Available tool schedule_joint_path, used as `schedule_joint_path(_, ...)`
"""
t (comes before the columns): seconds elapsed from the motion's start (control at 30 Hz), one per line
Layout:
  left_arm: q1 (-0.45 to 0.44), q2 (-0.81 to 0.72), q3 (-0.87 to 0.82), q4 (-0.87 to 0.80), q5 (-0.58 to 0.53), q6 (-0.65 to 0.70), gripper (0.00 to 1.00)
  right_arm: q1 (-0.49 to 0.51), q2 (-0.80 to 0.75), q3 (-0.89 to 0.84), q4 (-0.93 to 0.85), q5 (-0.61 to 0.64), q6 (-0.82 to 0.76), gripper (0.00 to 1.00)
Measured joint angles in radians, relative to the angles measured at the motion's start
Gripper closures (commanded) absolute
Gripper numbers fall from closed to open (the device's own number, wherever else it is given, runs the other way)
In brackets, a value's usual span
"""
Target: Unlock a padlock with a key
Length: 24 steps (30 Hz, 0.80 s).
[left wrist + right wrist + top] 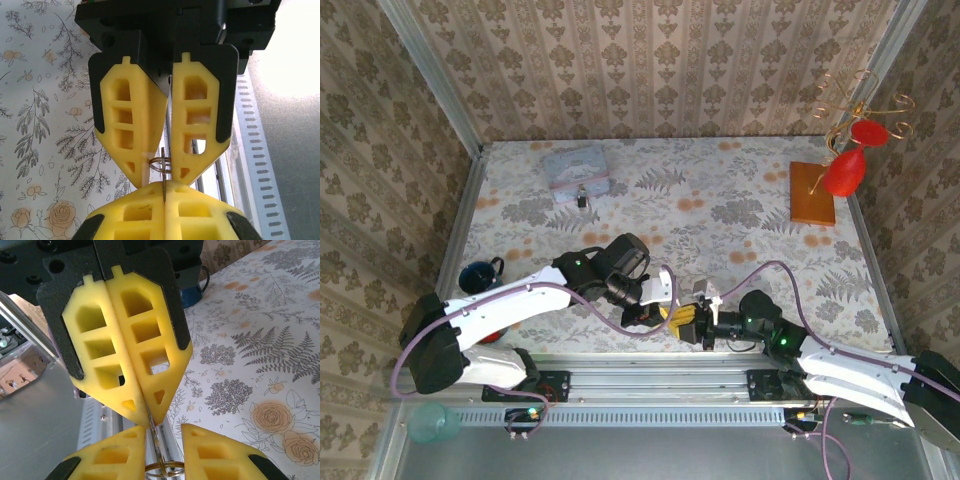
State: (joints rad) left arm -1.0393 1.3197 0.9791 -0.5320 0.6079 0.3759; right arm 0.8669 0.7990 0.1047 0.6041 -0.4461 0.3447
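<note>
Floral tabletop (740,170), patterned walls on three sides. Left arm (520,300) reaches in from the near left and right arm (840,365) from the near right. They meet at the near edge, centre.

Far right: wooden block (812,195) with a gold wire stand carrying red ornaments (845,172). Far left of centre: pastel tin (575,170) lying flat. Dark blue mug (478,275) at the left edge, just beside the left arm.

Left hand (672,314): yellow fingers pressed together, clamped on the key (164,192). The thin blade is pinched edge-on in the seam between the pads. Right hand (698,322) faces it tip to tip, nearly touching. Its fingers (107,455) stand apart with a gap between them. The key ring (160,165) sits in that gap and spans about its full width. Cannot tell whether the pads actually pinch the ring or only bracket it. The key sticks out of the left hand's tips toward the right hand, ring end on the right hand's side.

Padlock (582,199): tiny and dark, on the tabletop at the near edge of the tin, touching it or just beside it. It is well apart from both hands, toward the far left. Shackle detail is too small to read. The key is nowhere near the padlock.
</note>
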Motion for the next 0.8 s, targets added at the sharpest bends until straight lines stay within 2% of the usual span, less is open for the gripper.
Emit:
schedule_joint_path(0.1,0.000,-0.005,-0.004,0.000,-0.010,0.000,1.00,0.000,0.002,0.001,-0.001,0.000,-0.001,0.81)
schedule_joint_path(0.23,0.000,-0.021,-0.004,0.001,-0.011,0.000,1.00,0.000,0.002,0.001,-0.003,0.001,-0.001,0.81)
schedule_joint_path(0.73,0.007,-0.027,-0.004,0.000,-0.023,0.001,1.00,0.000,0.002,0.002,-0.002,0.002,0.000,1.00)
schedule_joint_path(0.8,0.007,-0.027,-0.004,0.000,-0.025,0.001,1.00,0.000,0.002,0.002,-0.002,0.005,0.003,1.00)
